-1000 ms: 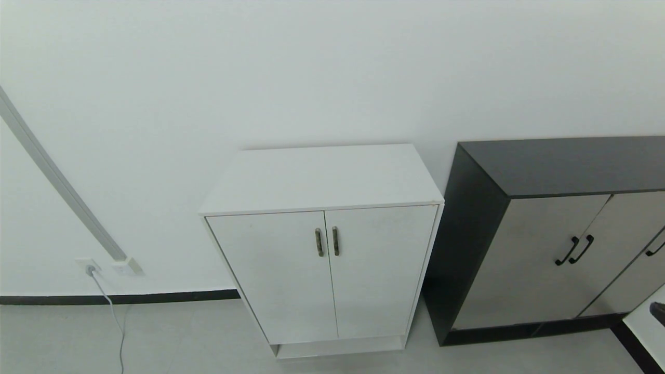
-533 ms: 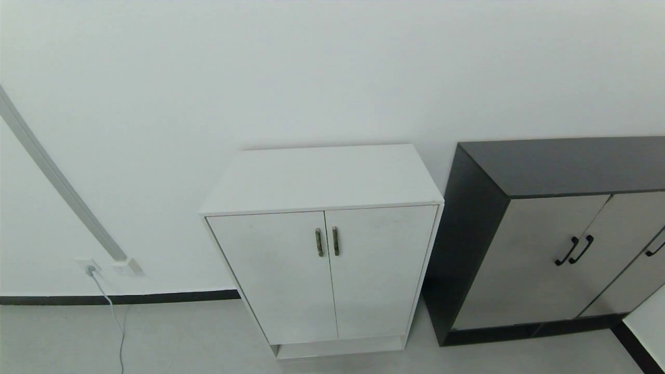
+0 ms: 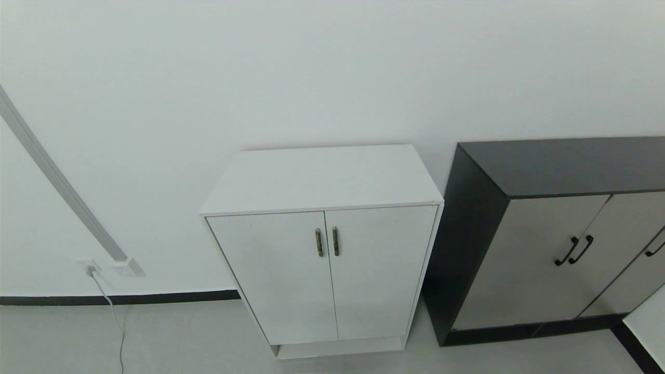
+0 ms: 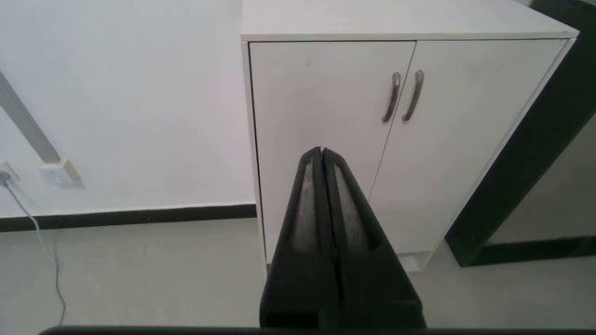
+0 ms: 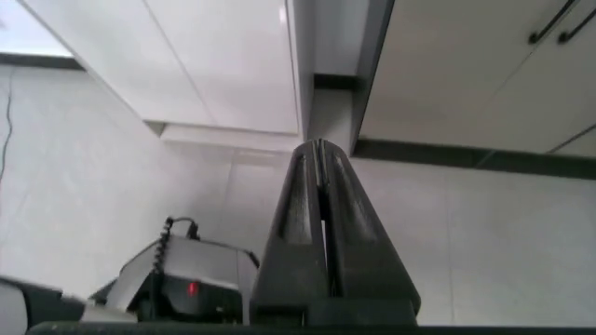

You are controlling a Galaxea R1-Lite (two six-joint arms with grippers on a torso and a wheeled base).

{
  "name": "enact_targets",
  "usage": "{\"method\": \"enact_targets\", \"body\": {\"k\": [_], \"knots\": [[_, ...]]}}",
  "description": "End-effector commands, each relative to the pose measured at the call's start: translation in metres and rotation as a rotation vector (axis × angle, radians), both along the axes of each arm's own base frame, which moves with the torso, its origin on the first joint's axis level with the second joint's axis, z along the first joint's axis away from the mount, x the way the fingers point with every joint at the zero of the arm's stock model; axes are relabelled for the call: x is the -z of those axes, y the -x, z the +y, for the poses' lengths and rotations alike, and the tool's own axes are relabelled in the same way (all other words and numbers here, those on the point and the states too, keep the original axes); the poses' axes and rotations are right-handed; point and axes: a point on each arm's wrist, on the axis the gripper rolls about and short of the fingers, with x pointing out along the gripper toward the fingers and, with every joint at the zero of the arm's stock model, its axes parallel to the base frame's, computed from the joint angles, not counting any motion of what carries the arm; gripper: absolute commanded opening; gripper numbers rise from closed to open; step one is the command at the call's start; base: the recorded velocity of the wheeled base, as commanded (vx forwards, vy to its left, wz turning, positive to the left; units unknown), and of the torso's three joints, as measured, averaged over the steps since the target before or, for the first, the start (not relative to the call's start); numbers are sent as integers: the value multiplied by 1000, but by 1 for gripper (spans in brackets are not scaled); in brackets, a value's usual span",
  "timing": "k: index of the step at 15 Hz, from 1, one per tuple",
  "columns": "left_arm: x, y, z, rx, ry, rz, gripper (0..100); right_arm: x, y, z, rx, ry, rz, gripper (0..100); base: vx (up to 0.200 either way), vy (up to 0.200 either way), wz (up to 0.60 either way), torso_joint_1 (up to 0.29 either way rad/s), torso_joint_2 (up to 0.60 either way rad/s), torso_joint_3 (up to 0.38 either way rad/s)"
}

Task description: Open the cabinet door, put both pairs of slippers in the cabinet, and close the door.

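Note:
A white two-door cabinet (image 3: 322,249) stands against the wall with both doors closed; its two metal handles (image 3: 327,241) sit side by side at the middle seam. In the left wrist view my left gripper (image 4: 322,154) is shut with nothing in it, held in front of the white cabinet (image 4: 391,140), short of the left door and below the handles (image 4: 402,96). My right gripper (image 5: 321,147) is shut and empty, low over the floor, facing the gap between the white cabinet's base (image 5: 223,84) and the dark cabinet (image 5: 466,74).
A dark cabinet (image 3: 550,234) with grey doors and black handles stands right beside the white one. A wall socket with a cable (image 3: 106,301) trails down to the grey floor on the left. A slanted conduit (image 3: 52,176) runs along the wall.
A dark part at the head view's lower right edge one second ago has left the picture. The cabinets have not moved.

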Motion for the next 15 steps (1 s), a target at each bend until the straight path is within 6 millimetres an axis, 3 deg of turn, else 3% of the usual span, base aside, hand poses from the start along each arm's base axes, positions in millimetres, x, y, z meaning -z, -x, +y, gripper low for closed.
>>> {"method": "enact_targets", "body": {"k": [1, 8, 15], "knots": [[0, 0, 0, -1, 0, 0, 0, 2, 5, -1, -9, 8, -31, 0, 0, 0, 0, 0, 0, 0], [0, 0, 0, -1, 0, -2, 0, 1, 18, -2, 121, 1, -201, 0, 0, 0, 0, 0, 0, 0], [0, 0, 0, -1, 2, 0, 0, 5, 35, -2, 143, -21, -416, 0, 0, 0, 0, 0, 0, 0]]}}
